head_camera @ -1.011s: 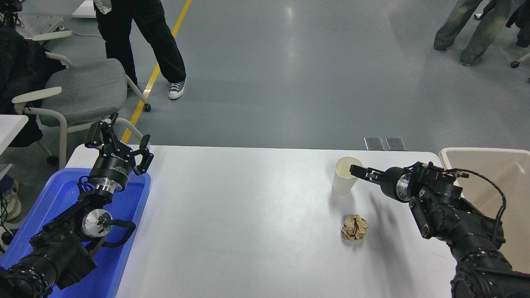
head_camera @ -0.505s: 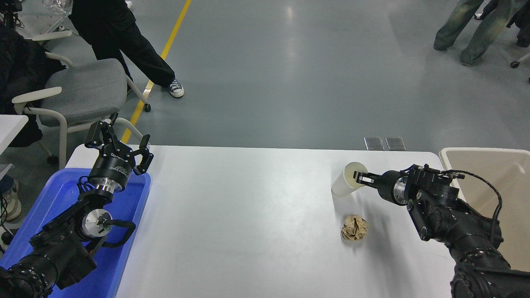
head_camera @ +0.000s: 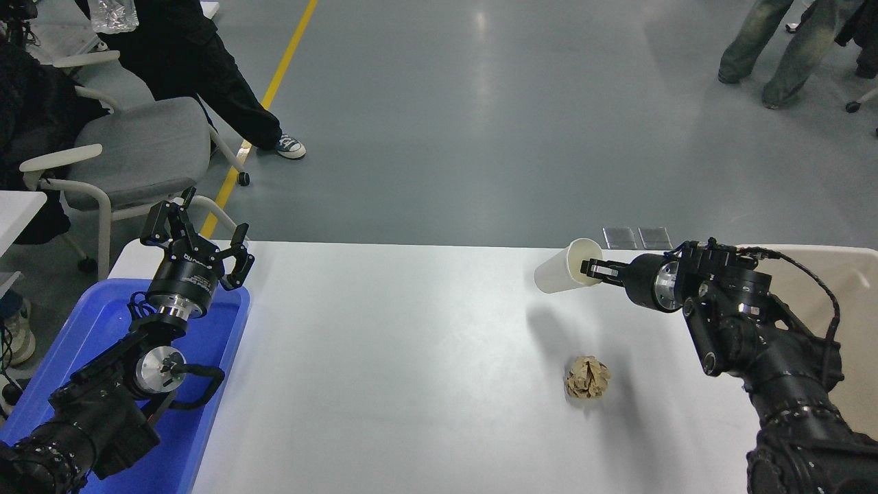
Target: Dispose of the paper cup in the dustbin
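Note:
My right gripper point(head_camera: 591, 268) is shut on the rim of the white paper cup point(head_camera: 562, 269). It holds the cup tilted on its side in the air above the table's far right part, with the cup's bottom pointing left and its shadow on the table below. The beige dustbin point(head_camera: 850, 288) stands past the table's right edge, to the right of the gripper and partly hidden by my right arm. My left gripper point(head_camera: 195, 230) is parked at the lower left above the blue tray, fingers open.
A crumpled brown paper ball point(head_camera: 588, 377) lies on the white table point(head_camera: 411, 370) in front of the cup. A blue tray point(head_camera: 206, 343) sits at the left edge. A grey chair point(head_camera: 130, 151) and people's legs are beyond the table.
My right gripper closed on the cup's rim, lifted it off the table and tipped it onto its side. A person at the top left walked further left.

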You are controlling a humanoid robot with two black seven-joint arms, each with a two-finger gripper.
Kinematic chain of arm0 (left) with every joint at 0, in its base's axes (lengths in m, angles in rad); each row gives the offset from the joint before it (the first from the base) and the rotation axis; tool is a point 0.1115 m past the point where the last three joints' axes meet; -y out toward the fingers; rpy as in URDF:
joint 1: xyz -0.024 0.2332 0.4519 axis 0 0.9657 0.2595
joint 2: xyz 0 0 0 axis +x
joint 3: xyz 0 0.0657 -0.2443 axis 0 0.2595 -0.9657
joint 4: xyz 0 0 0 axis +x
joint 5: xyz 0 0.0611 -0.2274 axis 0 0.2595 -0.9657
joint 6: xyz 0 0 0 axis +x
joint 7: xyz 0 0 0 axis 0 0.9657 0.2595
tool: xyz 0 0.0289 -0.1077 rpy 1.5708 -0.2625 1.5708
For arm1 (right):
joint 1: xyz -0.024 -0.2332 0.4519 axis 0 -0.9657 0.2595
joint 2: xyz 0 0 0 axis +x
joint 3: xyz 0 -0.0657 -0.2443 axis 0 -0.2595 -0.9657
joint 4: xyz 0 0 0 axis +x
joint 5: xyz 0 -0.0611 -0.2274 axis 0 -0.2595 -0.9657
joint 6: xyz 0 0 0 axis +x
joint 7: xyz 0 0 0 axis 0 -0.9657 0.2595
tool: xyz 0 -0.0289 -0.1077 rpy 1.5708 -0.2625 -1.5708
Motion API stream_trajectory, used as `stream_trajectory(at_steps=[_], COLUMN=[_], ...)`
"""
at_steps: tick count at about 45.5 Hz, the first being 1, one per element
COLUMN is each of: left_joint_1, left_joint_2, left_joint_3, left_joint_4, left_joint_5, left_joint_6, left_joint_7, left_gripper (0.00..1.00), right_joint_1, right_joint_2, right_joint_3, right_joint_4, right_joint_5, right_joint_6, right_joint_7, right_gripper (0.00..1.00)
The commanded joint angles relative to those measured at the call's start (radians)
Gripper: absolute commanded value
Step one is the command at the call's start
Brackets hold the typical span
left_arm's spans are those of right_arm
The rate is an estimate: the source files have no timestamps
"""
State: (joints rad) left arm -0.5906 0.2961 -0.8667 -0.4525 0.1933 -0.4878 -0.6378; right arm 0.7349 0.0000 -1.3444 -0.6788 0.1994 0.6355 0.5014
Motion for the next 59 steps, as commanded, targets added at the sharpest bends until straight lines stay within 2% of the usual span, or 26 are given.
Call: stream_trajectory(at_steps=[1, 21, 29, 44, 50, 59], left_joint_1=[0.0, 0.0, 0.0, 0.0, 0.0, 0.0], left_joint_2=[0.0, 0.0, 0.0, 0.0, 0.0, 0.0], left_joint_3=[0.0, 0.0, 0.0, 0.0, 0.0, 0.0], left_joint_4=[0.0, 0.0, 0.0, 0.0, 0.0, 0.0], left_joint_5=[0.0, 0.0, 0.0, 0.0, 0.0, 0.0], left_joint_6=[0.0, 0.0, 0.0, 0.0, 0.0, 0.0], left_joint_7=[0.0, 0.0, 0.0, 0.0, 0.0, 0.0], left_gripper=[1.0, 1.0, 1.0, 1.0, 1.0, 1.0], right_joint_1=[-0.002, 0.077, 0.086, 0.087, 0.097, 0.098], right_joint_2=[0.0, 0.0, -0.006, -0.221, -0.264, -0.324], right_joint_3=[0.045, 0.181, 0.298, 0.709, 0.974, 1.316], right_joint_4=[-0.223, -0.492, -0.476, -0.292, -0.206, -0.042], right_joint_5=[0.005, 0.0, -0.005, -0.067, -0.149, -0.176], right_joint_6=[0.15, 0.15, 0.15, 0.15, 0.15, 0.15], right_joint_7=[0.005, 0.005, 0.003, -0.015, -0.089, -0.28], right_gripper=[0.0, 0.0, 0.0, 0.0, 0.0, 0.0])
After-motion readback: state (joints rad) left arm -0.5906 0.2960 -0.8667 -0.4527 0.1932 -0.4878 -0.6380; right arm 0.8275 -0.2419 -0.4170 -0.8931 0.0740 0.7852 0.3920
